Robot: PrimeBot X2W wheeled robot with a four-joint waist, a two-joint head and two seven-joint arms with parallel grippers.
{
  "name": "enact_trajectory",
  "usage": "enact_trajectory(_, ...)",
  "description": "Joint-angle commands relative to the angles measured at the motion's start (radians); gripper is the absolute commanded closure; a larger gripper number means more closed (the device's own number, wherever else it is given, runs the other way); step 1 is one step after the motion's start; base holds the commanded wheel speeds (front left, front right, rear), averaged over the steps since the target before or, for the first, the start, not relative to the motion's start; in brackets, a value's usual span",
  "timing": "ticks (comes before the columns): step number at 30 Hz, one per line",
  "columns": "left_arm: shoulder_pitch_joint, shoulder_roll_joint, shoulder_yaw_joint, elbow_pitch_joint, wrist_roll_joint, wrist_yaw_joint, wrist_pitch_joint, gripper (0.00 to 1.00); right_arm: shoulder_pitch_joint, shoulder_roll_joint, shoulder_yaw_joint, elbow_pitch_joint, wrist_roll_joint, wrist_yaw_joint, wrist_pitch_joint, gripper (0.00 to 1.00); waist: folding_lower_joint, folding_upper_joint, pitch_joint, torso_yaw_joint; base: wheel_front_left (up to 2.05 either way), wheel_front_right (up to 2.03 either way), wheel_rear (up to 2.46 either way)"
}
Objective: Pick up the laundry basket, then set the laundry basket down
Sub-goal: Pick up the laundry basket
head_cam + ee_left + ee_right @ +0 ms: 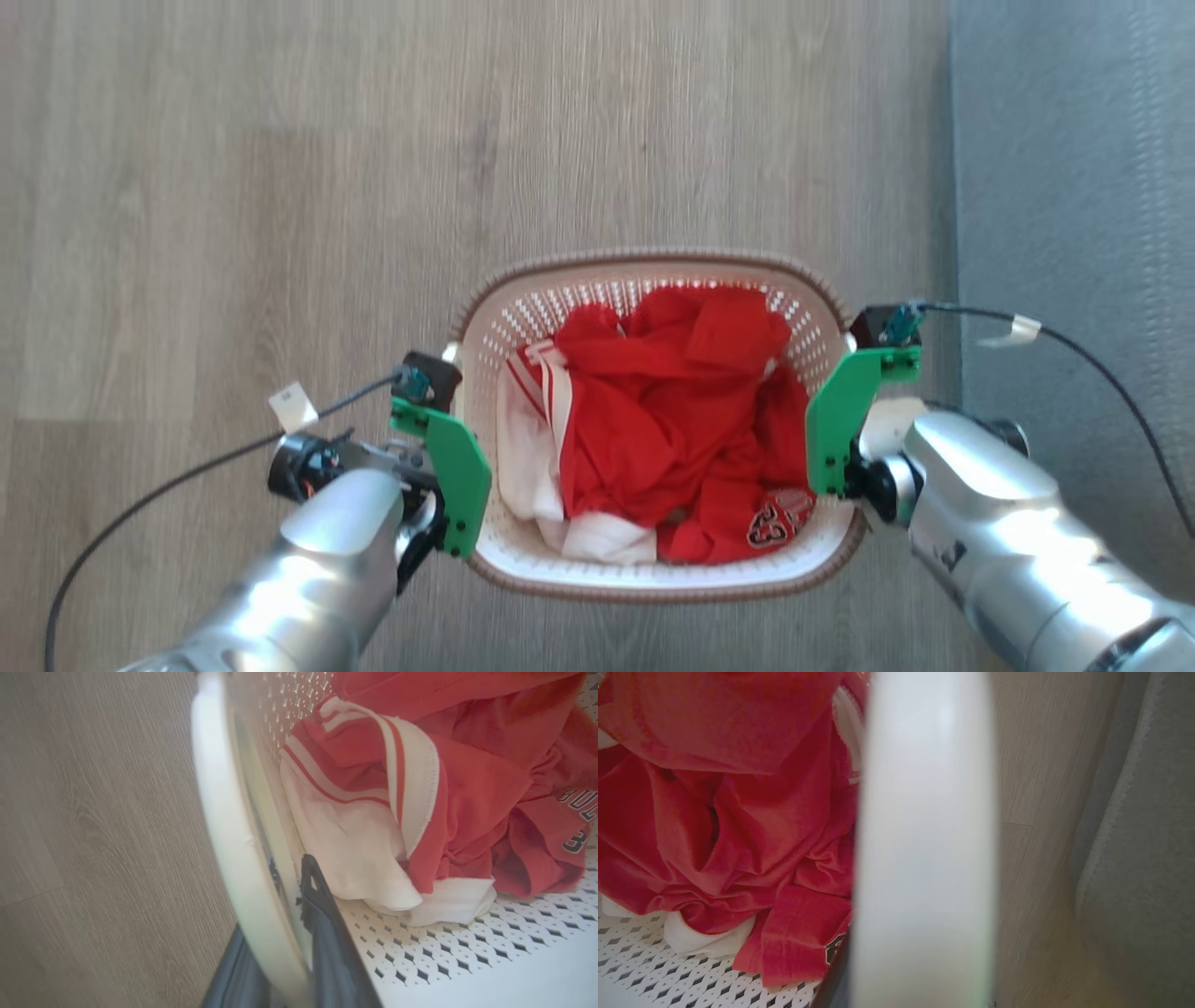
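The laundry basket, white and perforated with a brown braided rim, sits in the middle of the head view and holds red and white clothes. My left gripper, under its green plate, is at the basket's left side. In the left wrist view its two dark fingers close on either side of the white handle. My right gripper is at the basket's right side. The right handle runs up the right wrist view very close, with a dark finger beside it.
Wood-look floor lies all around the basket. A grey sofa covers the right edge of the head view, close to my right arm. Black cables trail from both wrists. I cannot tell whether the basket rests on the floor.
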Motion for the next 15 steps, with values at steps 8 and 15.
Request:
enact_trajectory(8, 0.047, 0.011, -0.009, 0.006, -0.006, -0.007, -0.064, 1.00, 0.091, 0.026, 0.057, -0.051, 0.031, 0.009, -0.034, 1.00, 0.0001, -0.0001, -0.168, 0.000, 0.00, 0.00, 0.00)
enact_trajectory(15, 0.126, 0.016, -0.016, 0.000, -0.012, -0.007, -0.060, 1.00, 0.171, 0.035, 0.081, -0.053, 0.062, 0.009, -0.045, 1.00, 0.0001, -0.0001, -0.274, 0.003, 0.00, 0.00, 0.00)
